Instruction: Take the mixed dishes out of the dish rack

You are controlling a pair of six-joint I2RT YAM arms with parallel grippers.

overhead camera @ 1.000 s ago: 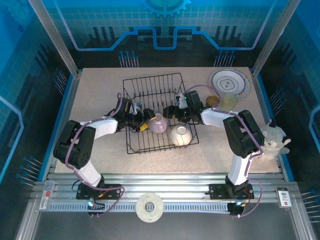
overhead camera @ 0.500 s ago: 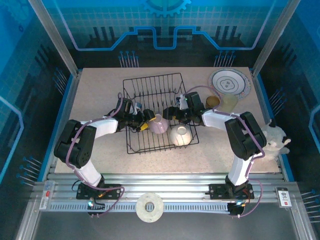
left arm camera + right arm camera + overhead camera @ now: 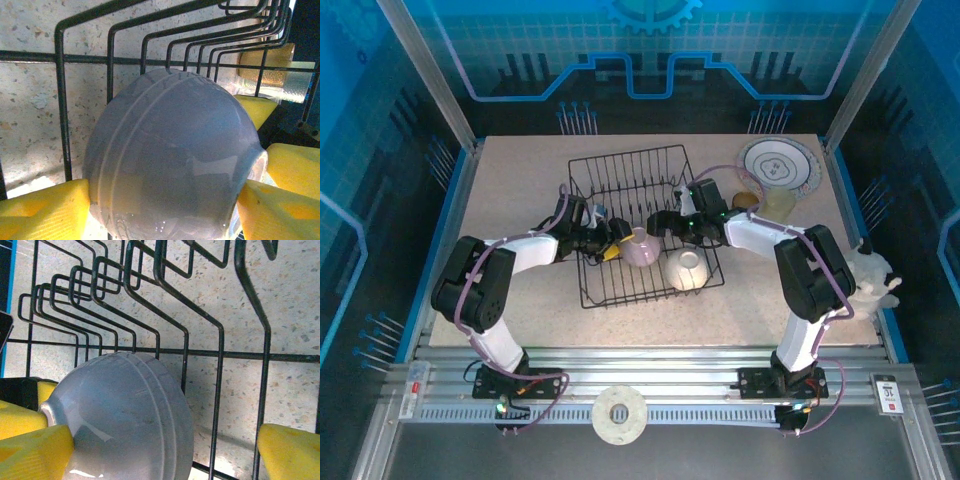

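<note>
The left gripper is squeezing a pale lilac bowl. Its two yellow fingers press on the bowl, one on each side. The bowl lies on its side in the black wire dish rack, with its round back facing the left wrist camera. The right gripper is let go and spread wide. One of its yellow pads is touching or just beside the foot of the same bowl. The other pad is well apart from the bowl, with only rack wires and table between them. From above, the two grippers face each other inside the rack with the lilac bowl between them. A cream bowl sits in the rack just beside the right gripper, on the side nearer the arm bases. Outside the rack, off to the right of the right gripper, stand a brown cup and a yellowish cup. A white plate with a purple rim lies behind them. A small white tag on the front rail has marks too small to read.
</note>
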